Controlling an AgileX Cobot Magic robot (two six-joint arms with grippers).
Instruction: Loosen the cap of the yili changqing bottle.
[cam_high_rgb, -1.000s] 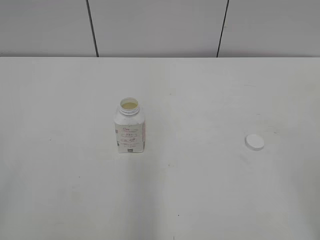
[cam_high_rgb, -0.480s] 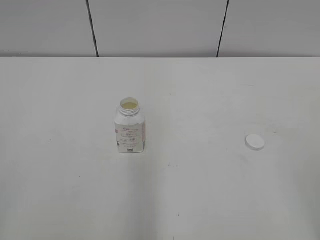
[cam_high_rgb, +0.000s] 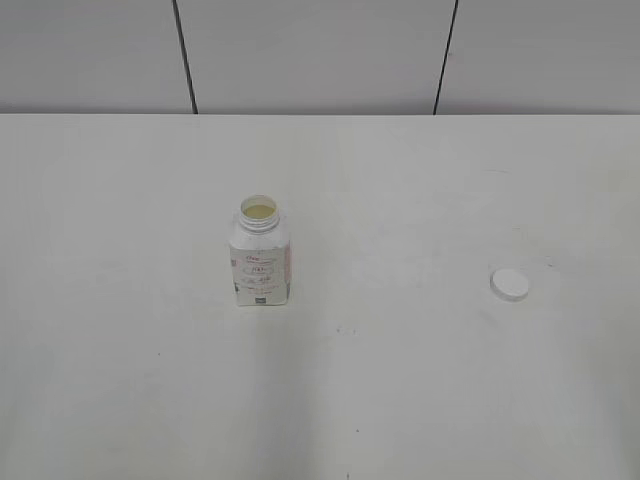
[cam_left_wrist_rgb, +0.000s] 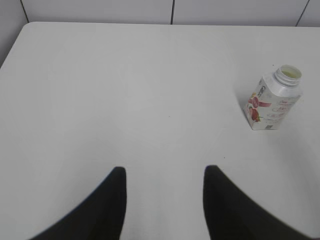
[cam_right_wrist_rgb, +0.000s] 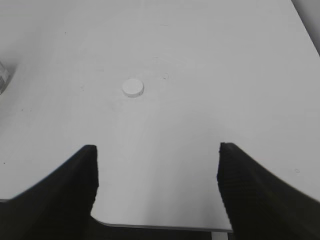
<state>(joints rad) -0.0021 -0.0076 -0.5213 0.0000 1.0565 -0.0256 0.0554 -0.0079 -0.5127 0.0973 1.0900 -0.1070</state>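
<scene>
Neither arm is showing in the exterior view, and each wrist view is cutting its own gripper off at the bottom edge, so only the dark finger ends are appearing. The yili changqing bottle (cam_high_rgb: 260, 258) is standing upright on the white table (cam_high_rgb: 420, 380), its long axis vertical and its open round neck pointing straight up, with pale yellowish contents showing inside the mouth. Its label print is too small to read from the exterior view, though the left wrist view is catching the bottle (cam_left_wrist_rgb: 273, 102) with a reddish-pink patch on one face (the small text stays illegible there too). The cap (cam_high_rgb: 509, 284) is lying flat, top up, well apart from the bottle and off to its right, a little nearer the camera; its ribbed rim is not making itself out. The left gripper (cam_left_wrist_rgb: 165, 195) is hovering over bare table to the left of the bottle, fingers parted with nothing between them. The right gripper (cam_right_wrist_rgb: 157, 172) is hanging with its fingers spread wide and empty, the cap (cam_right_wrist_rgb: 133, 88) lying beyond them; only a sliver of the bottle is showing at that view's left edge.
</scene>
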